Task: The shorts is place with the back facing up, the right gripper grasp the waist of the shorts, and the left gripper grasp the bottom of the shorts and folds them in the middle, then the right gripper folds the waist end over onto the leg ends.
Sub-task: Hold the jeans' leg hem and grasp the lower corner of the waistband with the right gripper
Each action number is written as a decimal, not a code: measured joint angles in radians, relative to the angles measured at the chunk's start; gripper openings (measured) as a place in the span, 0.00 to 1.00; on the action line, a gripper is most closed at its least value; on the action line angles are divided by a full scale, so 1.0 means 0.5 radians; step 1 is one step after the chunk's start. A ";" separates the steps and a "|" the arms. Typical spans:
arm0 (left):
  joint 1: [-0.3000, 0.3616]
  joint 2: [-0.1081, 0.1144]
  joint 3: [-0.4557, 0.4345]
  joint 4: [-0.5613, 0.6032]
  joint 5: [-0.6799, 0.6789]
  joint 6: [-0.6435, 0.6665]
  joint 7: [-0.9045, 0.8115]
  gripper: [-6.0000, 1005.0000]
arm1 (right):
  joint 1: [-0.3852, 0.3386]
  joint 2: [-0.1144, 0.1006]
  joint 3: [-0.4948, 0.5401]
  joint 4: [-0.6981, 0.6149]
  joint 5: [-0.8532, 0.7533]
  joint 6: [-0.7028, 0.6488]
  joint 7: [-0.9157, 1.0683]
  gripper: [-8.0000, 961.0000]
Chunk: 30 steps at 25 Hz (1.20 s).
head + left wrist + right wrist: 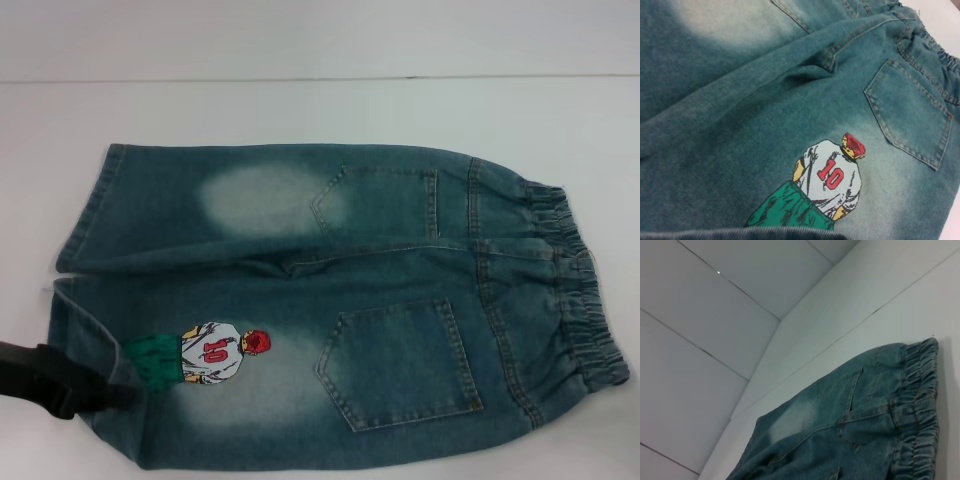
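Left gripper: black, reached the near leg hem; whether it was clenched could not be told.
Blue-green faded denim shorts: lay flat, pockets up, on the white table, bare room all round.
Ruffled elastic waist: on the right.

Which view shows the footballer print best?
The left wrist view: the footballer print shows close up, number 10 legible. The head view shows it small on the shorts, beside the left hand. The right wrist view misses it.
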 joint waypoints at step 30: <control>-0.018 -0.001 0.026 0.002 0.000 -0.024 0.003 0.06 | 0.134 0.006 0.027 0.058 -0.057 0.196 0.158 0.96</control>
